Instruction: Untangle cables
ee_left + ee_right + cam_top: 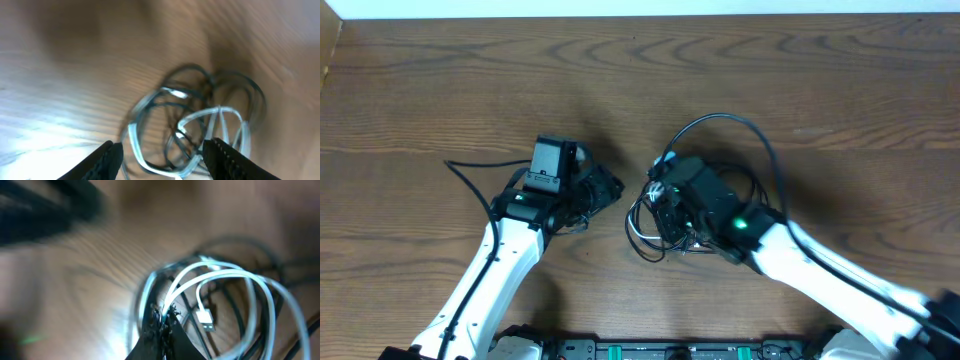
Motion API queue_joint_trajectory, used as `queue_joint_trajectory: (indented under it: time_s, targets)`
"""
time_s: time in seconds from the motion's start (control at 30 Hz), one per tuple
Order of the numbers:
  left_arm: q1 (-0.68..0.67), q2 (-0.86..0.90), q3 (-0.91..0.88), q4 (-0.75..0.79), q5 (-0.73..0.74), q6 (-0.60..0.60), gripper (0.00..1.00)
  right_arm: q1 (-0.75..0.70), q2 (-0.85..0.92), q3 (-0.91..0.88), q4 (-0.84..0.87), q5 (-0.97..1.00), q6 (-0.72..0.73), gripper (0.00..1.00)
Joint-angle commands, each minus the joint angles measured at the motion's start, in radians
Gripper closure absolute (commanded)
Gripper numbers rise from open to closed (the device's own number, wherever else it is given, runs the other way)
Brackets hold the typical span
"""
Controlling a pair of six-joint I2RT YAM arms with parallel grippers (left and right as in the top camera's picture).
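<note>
The cables lie in a tangle [642, 232] on the wooden table between my two arms. One black loop [760, 140] arcs away over the right arm. My left gripper [610, 188] is just left of the tangle. In the left wrist view it [165, 160] is open, with white cable loops [135, 145] and black strands [250, 90] lying between and beyond its fingers. My right gripper [658, 205] is over the tangle. In the right wrist view it [162, 317] is shut on a strand of the white cable [260, 290], whose plug [206, 320] lies beside the fingers. Black cables [235, 245] lie behind.
The left arm's own thicker black wire [470, 175] trails out to the left over the table. A pale edge [620, 8] runs along the far side of the table. The arm bases stand at the near edge [650, 350].
</note>
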Motion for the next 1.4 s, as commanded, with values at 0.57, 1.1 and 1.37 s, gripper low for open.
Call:
queue_joint_trajectory:
  time_s: [0.57, 1.1, 1.37]
  targets:
    - [-0.221, 0.220, 0.010, 0.158, -0.063, -0.037, 0.44, 0.007, -0.183, 0.027, -0.213, 0.089, -0.074, 0.99]
    - [-0.237, 0.362, 0.009, 0.158, -0.064, -0.055, 0.92, -0.097, -0.386, 0.032, -0.268, 0.086, -0.066, 0.99]
    - [-0.237, 0.362, 0.009, 0.160, -0.097, -0.055, 0.92, -0.166, -0.537, 0.032, -0.428, 0.251, -0.066, 0.99]
